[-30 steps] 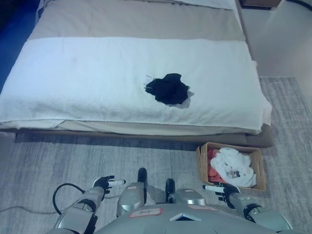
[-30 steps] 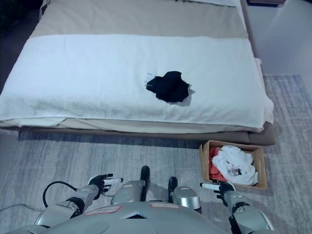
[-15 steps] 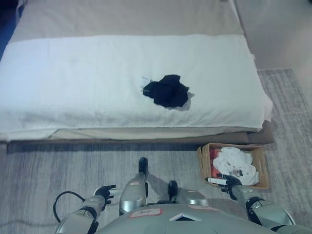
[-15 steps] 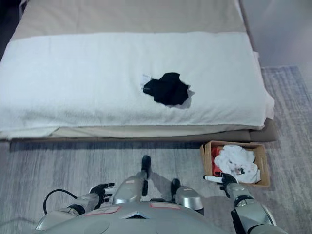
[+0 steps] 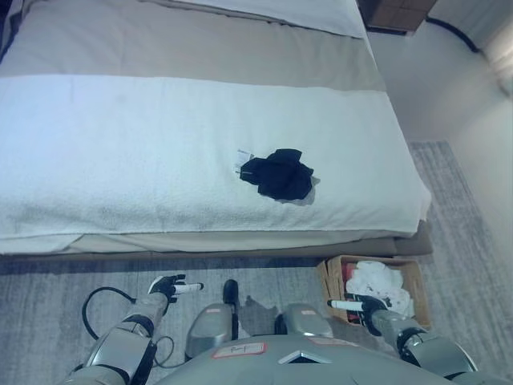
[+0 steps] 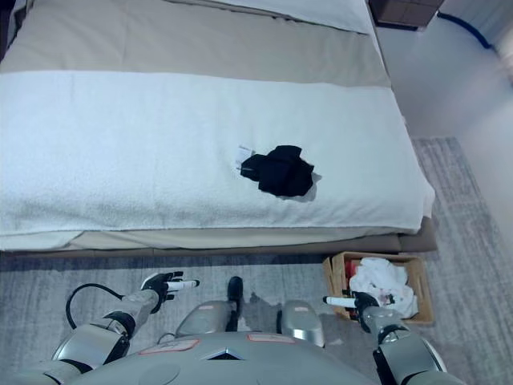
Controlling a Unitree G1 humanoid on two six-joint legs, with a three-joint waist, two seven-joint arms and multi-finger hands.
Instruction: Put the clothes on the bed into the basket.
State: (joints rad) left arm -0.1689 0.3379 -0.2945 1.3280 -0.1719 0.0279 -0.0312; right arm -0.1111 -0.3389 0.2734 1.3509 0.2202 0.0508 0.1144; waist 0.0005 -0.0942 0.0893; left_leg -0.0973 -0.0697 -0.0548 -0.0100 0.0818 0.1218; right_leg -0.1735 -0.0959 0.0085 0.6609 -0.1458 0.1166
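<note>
Left eye view: the left hand (image 5: 166,285) hangs low over the grey rug (image 5: 48,305), fingers straight and holding nothing. The right hand (image 5: 365,307), likewise loose and empty, sits at the near rim of the basket (image 5: 327,281). Well ahead of both, the black garment (image 5: 278,173) lies crumpled on the white blanket (image 5: 120,152), with no clear long axis.

Right eye view: white clothes (image 6: 383,282) fill the basket, just beyond the right hand; open rug lies between the hands and the bed's edge.
</note>
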